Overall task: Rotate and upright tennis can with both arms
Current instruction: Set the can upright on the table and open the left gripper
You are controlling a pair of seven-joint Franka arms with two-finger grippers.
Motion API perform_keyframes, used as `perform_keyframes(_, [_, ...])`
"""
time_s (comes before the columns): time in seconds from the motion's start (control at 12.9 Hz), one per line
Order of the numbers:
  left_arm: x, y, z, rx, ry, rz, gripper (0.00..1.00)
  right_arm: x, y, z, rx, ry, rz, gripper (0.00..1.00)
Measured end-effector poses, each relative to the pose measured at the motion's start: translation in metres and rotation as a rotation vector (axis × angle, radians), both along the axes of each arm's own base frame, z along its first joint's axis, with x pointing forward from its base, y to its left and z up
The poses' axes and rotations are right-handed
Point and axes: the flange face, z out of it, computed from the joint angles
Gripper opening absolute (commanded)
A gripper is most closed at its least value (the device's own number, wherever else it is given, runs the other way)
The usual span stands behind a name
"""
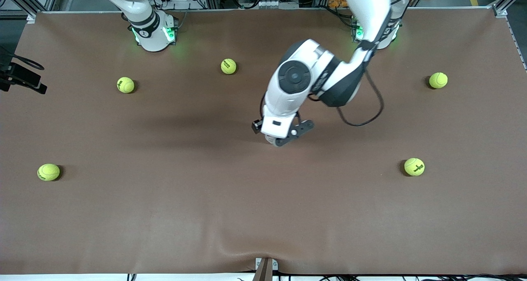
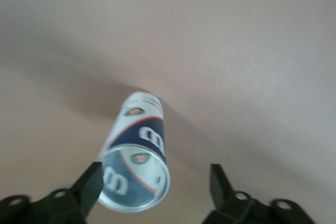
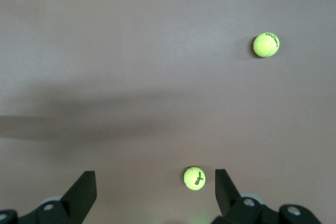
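The tennis can (image 2: pixel 137 150) stands upright on the brown table, seen from above in the left wrist view, with its silver rim toward the camera and a white, navy and red label with a "W". My left gripper (image 2: pixel 157 174) is open just above it. The rim lies close against one finger (image 2: pixel 90 182), and the other finger stands well apart. In the front view the left gripper (image 1: pixel 280 138) hangs over the table's middle and hides the can except for a sliver of rim (image 1: pixel 270 140). My right gripper (image 3: pixel 155 179) is open and empty, high over the table near the right arm's base, and at the left edge of the front view.
Several yellow-green tennis balls lie scattered on the table (image 1: pixel 263 215): one (image 1: pixel 228 66) near the bases, one (image 1: pixel 125 84) and one (image 1: pixel 48 172) toward the right arm's end, one (image 1: pixel 438 80) and one (image 1: pixel 414 166) toward the left arm's end. The right wrist view shows two balls (image 3: pixel 195 178) (image 3: pixel 266 44).
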Motion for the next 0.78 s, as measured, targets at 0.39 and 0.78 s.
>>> perform_keyframes(0.39, [0.019, 0.118, 0.135, 0.048, -0.099, 0.068, 1.0, 0.001, 0.007, 0.0, 0.004, -0.002, 0.013, 1.0])
perform_keyframes(0.78, [0.012, 0.244, 0.207, 0.164, -0.111, -0.024, 1.0, 0.002, 0.015, 0.001, 0.005, -0.009, 0.026, 1.0])
